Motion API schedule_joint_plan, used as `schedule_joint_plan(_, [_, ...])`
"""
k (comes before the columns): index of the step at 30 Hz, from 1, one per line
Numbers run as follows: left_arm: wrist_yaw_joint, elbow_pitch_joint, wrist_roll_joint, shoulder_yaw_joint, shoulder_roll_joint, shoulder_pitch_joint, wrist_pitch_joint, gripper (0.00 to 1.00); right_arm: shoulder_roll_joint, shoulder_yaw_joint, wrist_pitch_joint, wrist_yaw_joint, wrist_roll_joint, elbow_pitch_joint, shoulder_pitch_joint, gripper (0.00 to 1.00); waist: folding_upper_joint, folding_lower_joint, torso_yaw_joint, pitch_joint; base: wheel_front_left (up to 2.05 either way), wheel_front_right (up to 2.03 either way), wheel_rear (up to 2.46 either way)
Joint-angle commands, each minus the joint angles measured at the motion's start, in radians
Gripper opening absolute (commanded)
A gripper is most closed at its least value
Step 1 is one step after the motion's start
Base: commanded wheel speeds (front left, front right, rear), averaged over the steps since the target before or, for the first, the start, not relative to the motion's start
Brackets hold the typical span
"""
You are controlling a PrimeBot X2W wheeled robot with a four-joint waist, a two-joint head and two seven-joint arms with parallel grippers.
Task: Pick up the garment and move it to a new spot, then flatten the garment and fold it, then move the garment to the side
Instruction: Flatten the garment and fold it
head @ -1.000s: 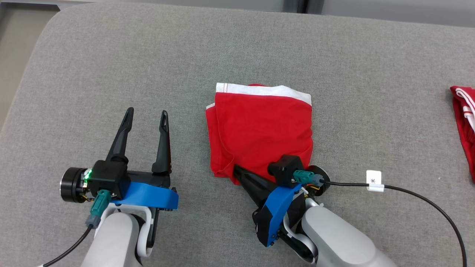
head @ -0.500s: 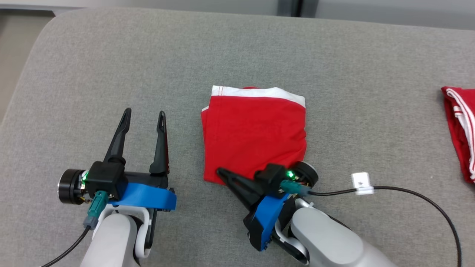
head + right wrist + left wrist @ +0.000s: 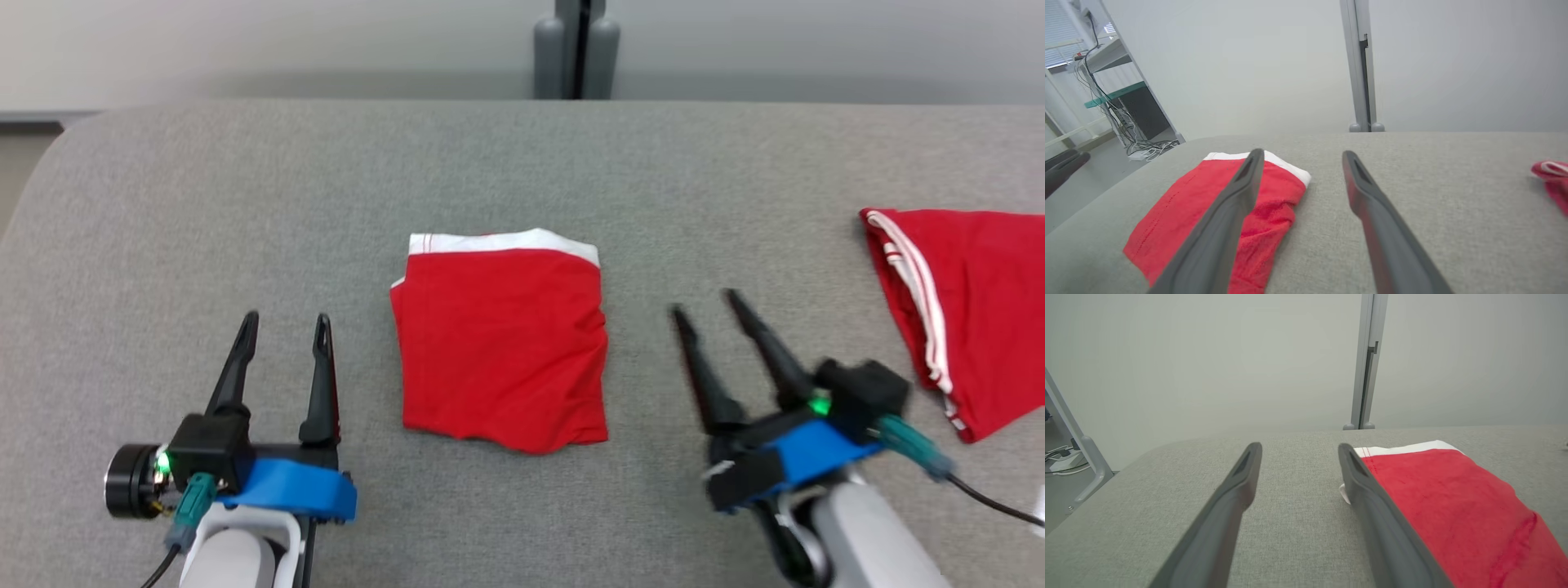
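At the right edge of the head view, a second red garment [image 3: 967,302] with white stripes was cut off, so its full shape could not be told. The right tool [image 3: 704,302] looked blurred there, spread wide with nothing in it, near the right side of the folded red garment [image 3: 502,343], which lay mid-way across the grey table [image 3: 245,204]. The left tool [image 3: 286,320] stood spread and empty near the garment's left side. Counted: two garments, two tools.
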State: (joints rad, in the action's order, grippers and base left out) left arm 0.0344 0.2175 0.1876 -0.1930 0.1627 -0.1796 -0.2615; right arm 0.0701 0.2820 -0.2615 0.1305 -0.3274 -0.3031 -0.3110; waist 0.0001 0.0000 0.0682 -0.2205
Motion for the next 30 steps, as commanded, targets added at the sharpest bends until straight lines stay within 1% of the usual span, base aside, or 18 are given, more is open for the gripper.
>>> schedule_joint_plan(1, [0.002, 0.002, 0.006, 0.005, 0.009, 0.013, -0.004, 1.0, 0.002, -0.023, 0.0, 0.0, 0.015, 0.016, 0.032, 1.0, -0.0001, 0.0, -0.025, 0.028, 0.0, 0.0, 0.0])
schedule_joint_plan(4, [0.0, 0.009, 0.013, 0.004, 0.014, 0.038, 0.006, 1.0, -0.001, -0.153, 0.029, 0.0, 0.062, 0.088, 0.113, 1.0, -0.0001, 0.0, -0.043, 0.057, 0.0, 0.0, 0.0])
schedule_joint_plan(7, [-0.002, 0.012, 0.016, 0.0, 0.022, 0.063, 0.017, 1.0, -0.004, -0.255, 0.066, 0.0, 0.1, 0.15, 0.184, 1.0, -0.0001, 0.0, -0.057, 0.087, 0.0, 0.0, 0.0])
schedule_joint_plan(11, [-0.003, 0.013, 0.023, -0.004, 0.028, 0.097, 0.03, 1.0, -0.01, -0.338, 0.112, 0.0, 0.128, 0.217, 0.263, 1.0, -0.0001, 0.0, -0.073, 0.129, 0.0, 0.0, 0.0])
schedule_joint_plan(16, [0.0, 0.015, 0.032, -0.011, 0.033, 0.138, 0.045, 1.0, -0.015, -0.364, 0.171, 0.0, 0.146, 0.286, 0.341, 1.0, -0.0001, 0.0, -0.081, 0.177, 0.0, 0.0, 0.0])
schedule_joint_plan(22, [0.004, 0.02, 0.039, -0.024, 0.037, 0.175, 0.06, 1.0, -0.019, -0.364, 0.22, 0.0, 0.156, 0.353, 0.404, 1.0, -0.0001, 0.0, -0.082, 0.217, 0.0, 0.0, 0.0])
schedule_joint_plan(30, [0.01, 0.021, 0.044, -0.03, 0.042, 0.192, 0.065, 1.0, -0.019, -0.373, 0.268, 0.0, 0.15, 0.409, 0.449, 1.0, -0.0001, 0.0, -0.075, 0.23, 0.0, 0.0, 0.0])
